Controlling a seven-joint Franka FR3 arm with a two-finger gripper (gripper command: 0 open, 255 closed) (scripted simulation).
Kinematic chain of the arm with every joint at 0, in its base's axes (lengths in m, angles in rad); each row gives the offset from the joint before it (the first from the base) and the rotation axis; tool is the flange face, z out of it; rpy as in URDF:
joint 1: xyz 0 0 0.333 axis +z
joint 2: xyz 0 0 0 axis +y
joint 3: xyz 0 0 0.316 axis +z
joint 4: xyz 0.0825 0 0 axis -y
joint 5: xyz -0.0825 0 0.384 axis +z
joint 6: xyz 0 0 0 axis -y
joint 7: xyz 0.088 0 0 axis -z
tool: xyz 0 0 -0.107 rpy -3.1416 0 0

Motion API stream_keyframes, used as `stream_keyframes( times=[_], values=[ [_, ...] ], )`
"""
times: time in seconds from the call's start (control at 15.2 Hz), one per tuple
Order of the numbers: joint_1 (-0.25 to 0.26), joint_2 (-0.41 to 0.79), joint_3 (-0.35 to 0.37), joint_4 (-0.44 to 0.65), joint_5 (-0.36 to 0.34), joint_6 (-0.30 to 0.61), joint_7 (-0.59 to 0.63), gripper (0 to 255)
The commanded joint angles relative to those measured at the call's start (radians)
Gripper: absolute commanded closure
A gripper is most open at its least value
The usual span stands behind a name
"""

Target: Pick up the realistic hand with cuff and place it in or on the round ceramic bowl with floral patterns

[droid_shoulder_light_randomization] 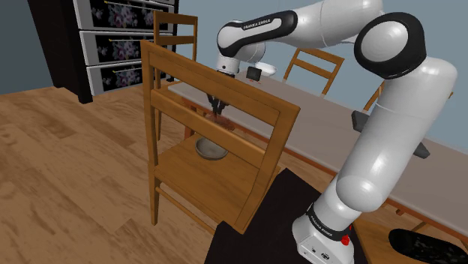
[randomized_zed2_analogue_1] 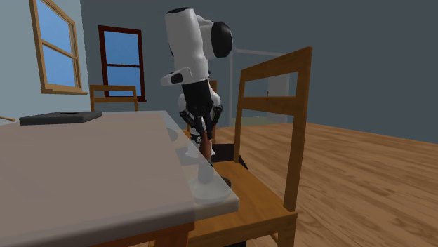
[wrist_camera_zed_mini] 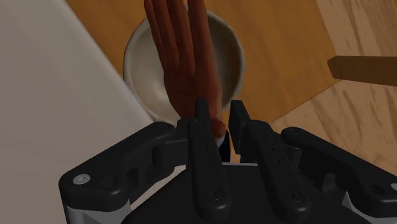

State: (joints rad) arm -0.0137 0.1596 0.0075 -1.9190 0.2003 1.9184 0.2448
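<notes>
My black gripper [wrist_camera_zed_mini: 219,114] is shut on a reddish-brown hand model [wrist_camera_zed_mini: 181,57], clasping it near the wrist, where a dark cuff peeks out between the fingers. The hand's fingers point down toward a round pale bowl [wrist_camera_zed_mini: 232,44] directly beneath. In the shoulder view the gripper [droid_shoulder_light_randomization: 217,101] hangs behind the chair's back slats, with the hand [droid_shoulder_light_randomization: 218,112] below it and the bowl [droid_shoulder_light_randomization: 211,149] on the chair seat. The second exterior view has the gripper [randomized_zed2_analogue_1: 201,121] holding the hand [randomized_zed2_analogue_1: 204,144] upright above the bowl [randomized_zed2_analogue_1: 209,188], apart from it.
The bowl sits on a wooden chair [droid_shoulder_light_randomization: 187,176] whose tall back [droid_shoulder_light_randomization: 225,94] stands between the shoulder camera and the gripper. A grey table [randomized_zed2_analogue_1: 84,168] edge runs right beside the bowl. A flat black object [randomized_zed2_analogue_1: 60,118] lies on the table. More chairs stand behind.
</notes>
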Motion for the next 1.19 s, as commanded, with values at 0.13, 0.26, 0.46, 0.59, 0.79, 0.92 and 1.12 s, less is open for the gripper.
stream_keyframes(
  times=[0.13, 0.26, 0.46, 0.59, 0.79, 0.92, 1.12],
  values=[
    [0.001, 0.024, 0.001, -0.024, 0.004, 0.048, -0.009, 255],
    [0.001, 0.035, 0.001, -0.037, 0.006, 0.072, -0.013, 255],
    [0.002, 0.054, 0.002, -0.054, 0.009, 0.107, -0.02, 255],
    [0.002, 0.06, 0.002, -0.06, 0.01, 0.119, -0.023, 255],
    [0.002, 0.06, 0.002, -0.06, 0.01, 0.119, -0.023, 255],
    [0.002, 0.06, 0.002, -0.06, 0.01, 0.119, -0.023, 255],
    [0.001, 0.064, 0.002, -0.053, 0.01, 0.116, -0.023, 0]
  ],
)
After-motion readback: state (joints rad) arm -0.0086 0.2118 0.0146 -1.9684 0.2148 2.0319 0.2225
